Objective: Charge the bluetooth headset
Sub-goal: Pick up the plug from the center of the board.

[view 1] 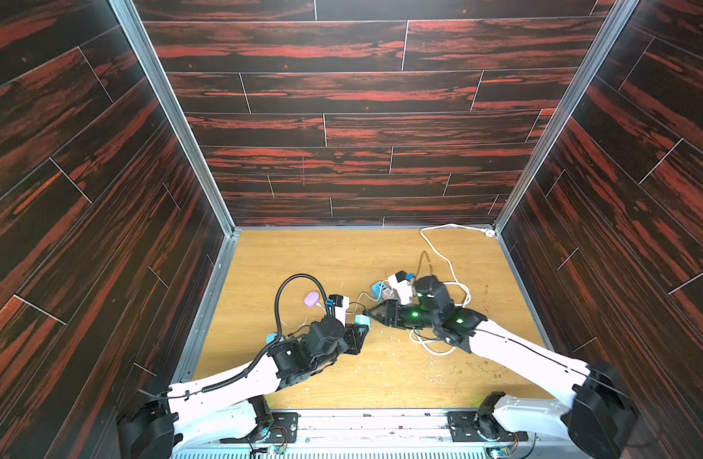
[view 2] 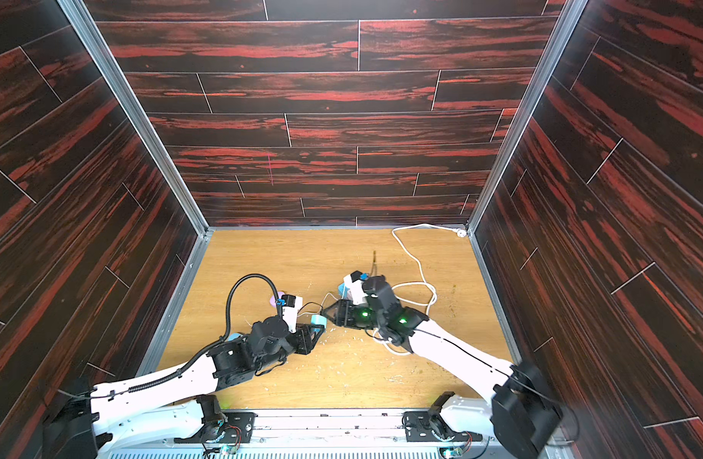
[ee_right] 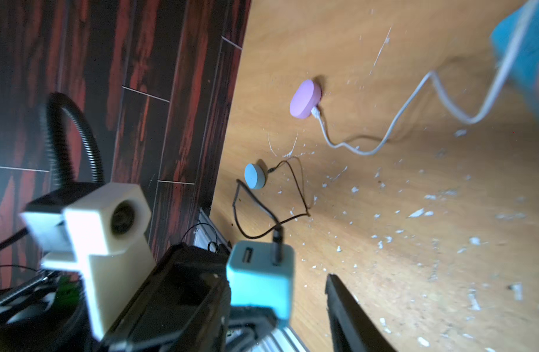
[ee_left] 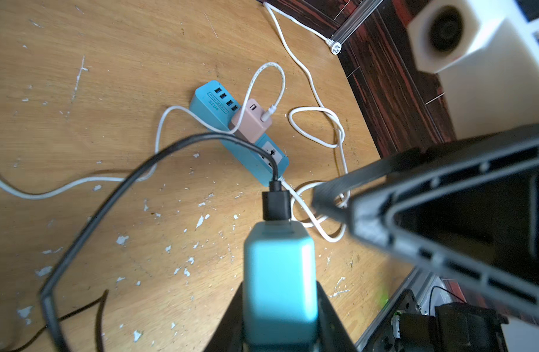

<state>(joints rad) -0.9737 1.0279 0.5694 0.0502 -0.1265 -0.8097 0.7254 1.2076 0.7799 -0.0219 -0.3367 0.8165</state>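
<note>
Left gripper, clamped on teal adapter (black cable attached)

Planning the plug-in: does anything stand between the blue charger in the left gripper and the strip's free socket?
Only its own black cable, which arcs across the power strip near the free socket. The pink charger sits beside that socket, not over it.

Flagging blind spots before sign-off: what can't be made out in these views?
Adapter prongs: left wrist view, buried in the left gripper.
Power strip: both top views, mostly behind the right wrist camera; blurred and edge-cut in the right wrist view.
Blue-grey case: both top views, mostly behind the left arm.
</note>
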